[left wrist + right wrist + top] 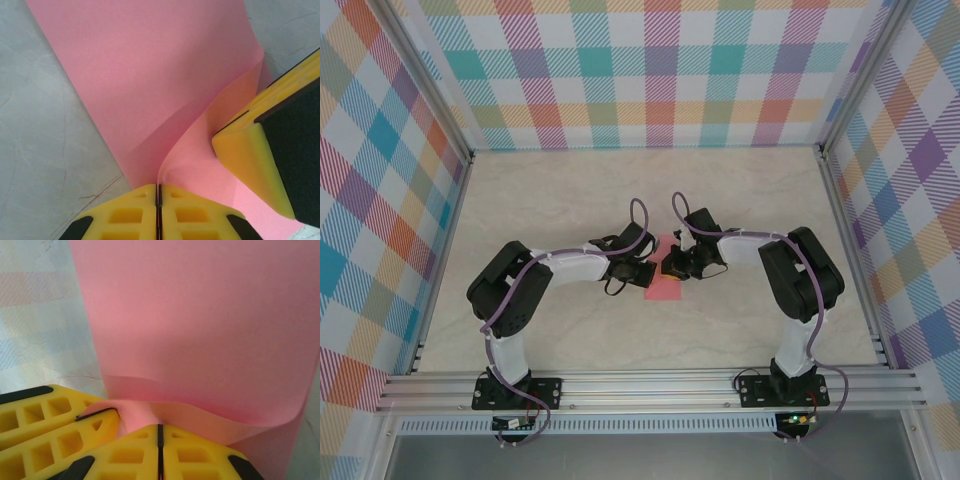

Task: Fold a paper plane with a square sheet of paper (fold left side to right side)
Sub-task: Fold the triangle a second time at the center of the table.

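The square sheet of paper (150,75) is showing as thin, matt pink paper, smooth apart from a soft bend just ahead of the left gripper (159,192). That gripper's fingers (140,196) are looking like matt yellow moulded foam or plastic with dull black faces, and so are those of the right gripper (159,432). Beneath both tools the table (40,150) is presenting a pale, smooth, stone-look surface with faint veins, while behind the grippers the arm shells (570,265) are gleaming as glossy white and black plastic and, by the arms' bases, the frame rails (650,385) are reading as brushed metal.
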You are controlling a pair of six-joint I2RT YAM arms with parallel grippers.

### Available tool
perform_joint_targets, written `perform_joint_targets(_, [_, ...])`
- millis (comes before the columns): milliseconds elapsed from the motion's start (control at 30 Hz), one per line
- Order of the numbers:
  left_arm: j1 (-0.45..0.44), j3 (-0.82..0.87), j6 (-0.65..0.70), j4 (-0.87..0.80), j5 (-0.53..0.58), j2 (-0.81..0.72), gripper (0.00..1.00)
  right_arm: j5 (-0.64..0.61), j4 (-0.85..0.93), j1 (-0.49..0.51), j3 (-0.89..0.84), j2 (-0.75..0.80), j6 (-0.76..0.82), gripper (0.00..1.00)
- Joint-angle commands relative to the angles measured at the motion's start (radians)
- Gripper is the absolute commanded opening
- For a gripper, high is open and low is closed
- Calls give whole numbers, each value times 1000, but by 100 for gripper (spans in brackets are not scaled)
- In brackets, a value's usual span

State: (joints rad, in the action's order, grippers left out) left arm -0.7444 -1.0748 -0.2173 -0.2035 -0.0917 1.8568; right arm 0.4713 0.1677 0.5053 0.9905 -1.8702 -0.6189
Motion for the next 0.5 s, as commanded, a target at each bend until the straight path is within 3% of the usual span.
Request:
perform_joint_targets(0, [-7, -7, 4, -46, 10, 16, 14, -38, 56, 6, 14, -16, 29, 9])
perform_joint_targets(133, [-8, -2, -3, -56, 21, -30, 19, -46, 64, 6, 11, -34, 27, 9])
perform_joint_targets(367, [-6, 37, -27, -65, 45, -168, 39, -59, 73, 6, 10, -30, 29, 9])
perform_joint_targets(467, [-5, 65, -42, -65, 4, -219, 41, -55, 70, 6, 10, -29, 27, 9])
